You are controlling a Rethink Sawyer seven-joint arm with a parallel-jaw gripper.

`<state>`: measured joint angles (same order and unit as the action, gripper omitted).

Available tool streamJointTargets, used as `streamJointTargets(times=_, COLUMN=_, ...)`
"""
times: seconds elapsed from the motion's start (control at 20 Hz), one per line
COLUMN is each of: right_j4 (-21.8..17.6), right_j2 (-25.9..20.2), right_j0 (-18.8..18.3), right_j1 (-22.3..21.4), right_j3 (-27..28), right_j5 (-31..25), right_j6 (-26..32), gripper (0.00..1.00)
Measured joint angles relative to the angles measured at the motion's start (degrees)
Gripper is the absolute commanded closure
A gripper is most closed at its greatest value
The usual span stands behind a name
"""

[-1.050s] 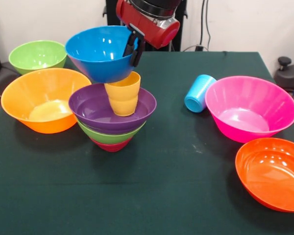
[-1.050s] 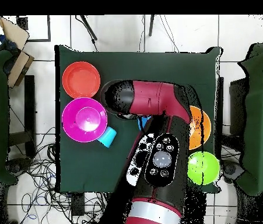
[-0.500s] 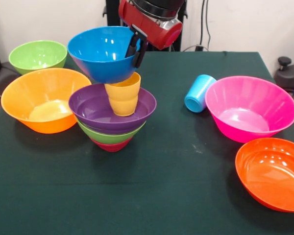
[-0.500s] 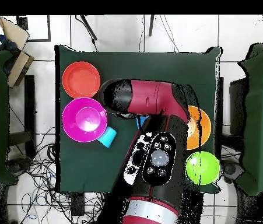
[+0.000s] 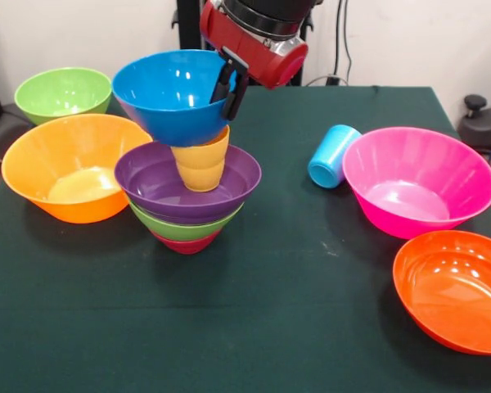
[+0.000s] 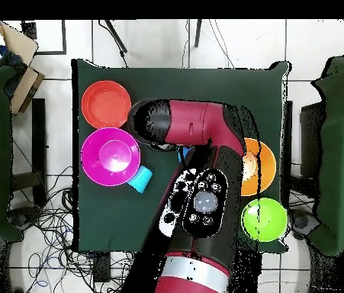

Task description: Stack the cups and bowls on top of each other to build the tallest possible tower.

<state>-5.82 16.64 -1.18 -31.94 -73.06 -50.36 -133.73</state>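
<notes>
Tool (image 5: 227,82) clamped on right rim of blue bowl (image 5: 170,94), one finger inside, one outside. Bowl sits on or just above yellow cup (image 5: 200,164); contact unclear. Cup stands upright in purple bowl (image 5: 159,184), which nests in green bowl (image 5: 180,225) over crimson bowl (image 5: 186,243). Blue cup (image 5: 333,155) lies on side beside pink bowl (image 5: 421,180). Orange bowl (image 5: 69,168) left of tower on tabletop (image 5: 254,327).

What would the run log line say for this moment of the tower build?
gripper: shut on blue bowl rim | blue bowl: over yellow-orange cup | tower: crimson, green, purple bowls, cup | light blue cup: lying on table
</notes>
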Motion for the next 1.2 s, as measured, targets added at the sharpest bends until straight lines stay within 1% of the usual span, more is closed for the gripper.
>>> streamJointTargets(times=0.7, right_j4=2.17, right_j2=0.27, right_j0=0.09, right_j1=0.49, right_j3=0.69, right_j5=0.0, right_j6=0.0, gripper=1.0)
streamJointTargets(times=1.2, right_j4=2.51, right_j2=1.04, right_j0=1.72, right_j1=0.58, right_j3=0.72, right_j5=0.0, right_j6=0.0, gripper=1.0)
